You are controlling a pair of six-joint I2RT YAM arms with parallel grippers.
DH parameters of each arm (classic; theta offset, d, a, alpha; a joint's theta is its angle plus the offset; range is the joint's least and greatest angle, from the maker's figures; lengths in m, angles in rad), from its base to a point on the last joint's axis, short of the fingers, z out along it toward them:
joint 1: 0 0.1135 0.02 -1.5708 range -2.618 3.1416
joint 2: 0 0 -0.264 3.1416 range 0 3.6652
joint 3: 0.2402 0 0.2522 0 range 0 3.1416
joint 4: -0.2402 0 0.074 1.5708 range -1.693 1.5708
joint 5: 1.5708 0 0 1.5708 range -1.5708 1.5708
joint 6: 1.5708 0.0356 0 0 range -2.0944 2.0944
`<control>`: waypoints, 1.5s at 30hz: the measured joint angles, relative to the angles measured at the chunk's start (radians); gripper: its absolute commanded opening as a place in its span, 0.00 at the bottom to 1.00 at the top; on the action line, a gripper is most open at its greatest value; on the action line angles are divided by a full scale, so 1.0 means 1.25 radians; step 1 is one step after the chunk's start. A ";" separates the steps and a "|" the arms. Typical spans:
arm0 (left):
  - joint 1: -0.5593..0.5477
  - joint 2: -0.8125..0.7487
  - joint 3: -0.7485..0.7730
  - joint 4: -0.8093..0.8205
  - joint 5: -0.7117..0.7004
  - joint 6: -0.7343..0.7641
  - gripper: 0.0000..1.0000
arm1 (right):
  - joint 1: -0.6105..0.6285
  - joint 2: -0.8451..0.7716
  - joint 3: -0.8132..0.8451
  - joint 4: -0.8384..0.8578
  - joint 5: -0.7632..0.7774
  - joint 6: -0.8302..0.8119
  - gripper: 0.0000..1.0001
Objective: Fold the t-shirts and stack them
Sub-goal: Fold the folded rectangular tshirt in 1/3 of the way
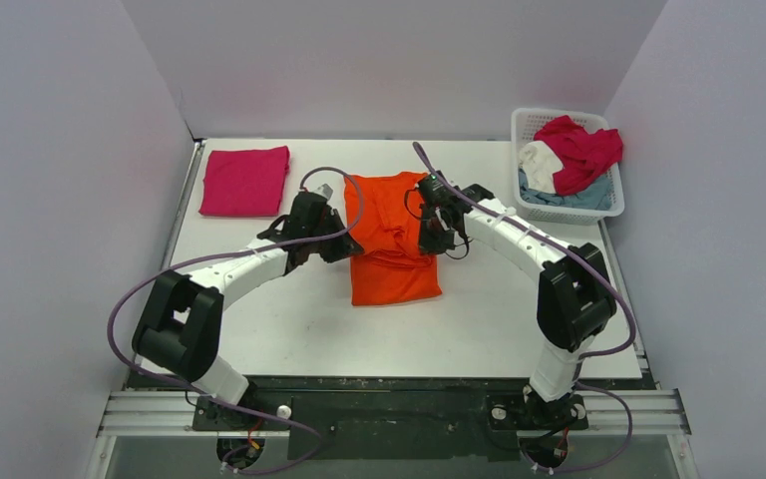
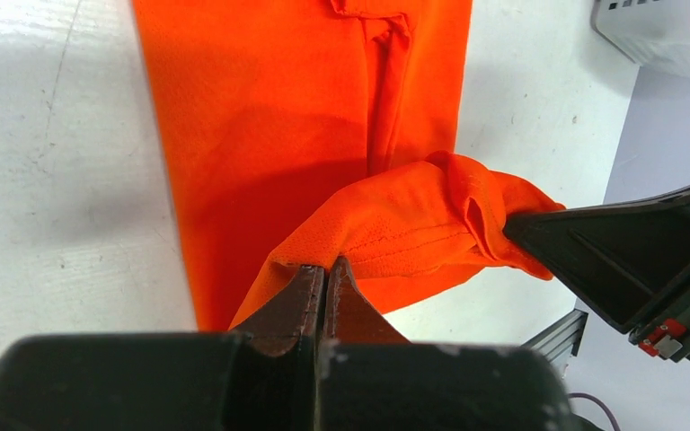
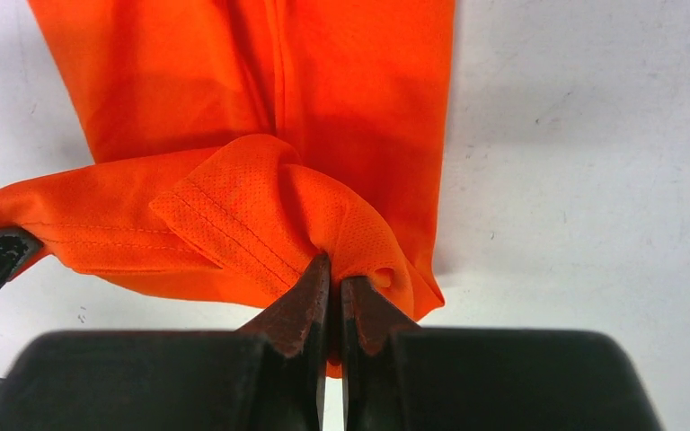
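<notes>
two firm grips on orange t-shirt [image 1: 396,271]: left gripper [image 2: 326,271], right gripper [image 3: 335,272]

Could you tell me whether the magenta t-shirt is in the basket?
No, the magenta t-shirt lies folded on the table, far left of the basket.

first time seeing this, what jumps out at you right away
The bright orange t-shirt in the middle of the table grabs the eye, with the left gripper and right gripper each shut on its stitched edge from either side. A magenta-pink t-shirt lies folded at the far left, and a white basket at the far right holds a heap of shirts.
</notes>
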 measured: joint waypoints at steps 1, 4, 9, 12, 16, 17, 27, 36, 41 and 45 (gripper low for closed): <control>0.003 0.011 0.007 0.000 0.002 0.002 0.00 | -0.006 0.011 0.007 -0.002 -0.003 -0.002 0.00; 0.011 0.039 0.022 0.000 0.005 0.010 0.00 | -0.022 0.038 0.024 -0.004 -0.013 -0.008 0.00; 0.024 0.095 0.056 -0.002 0.006 0.015 0.00 | -0.044 0.086 0.063 -0.005 -0.030 -0.019 0.00; 0.027 0.122 0.074 -0.002 0.005 0.017 0.02 | -0.058 0.120 0.089 -0.005 -0.045 -0.023 0.03; 0.031 0.149 0.097 -0.003 0.002 0.020 0.25 | -0.078 0.156 0.107 -0.003 -0.058 -0.022 0.29; 0.031 0.156 0.103 -0.005 -0.002 0.023 0.37 | -0.082 0.165 0.114 -0.003 -0.059 -0.020 0.39; 0.041 0.141 0.184 -0.051 -0.070 0.056 0.83 | -0.139 0.188 0.163 0.010 -0.046 -0.008 0.86; 0.041 -0.109 0.062 -0.066 -0.096 0.058 0.88 | -0.062 -0.077 -0.030 0.043 -0.023 -0.054 0.85; 0.041 -0.229 -0.064 -0.097 -0.099 0.054 0.90 | 0.038 -0.043 -0.045 0.071 -0.057 -0.089 0.85; 0.041 -0.300 -0.149 -0.153 -0.112 0.047 0.91 | 0.049 0.069 0.011 0.079 -0.070 -0.101 0.85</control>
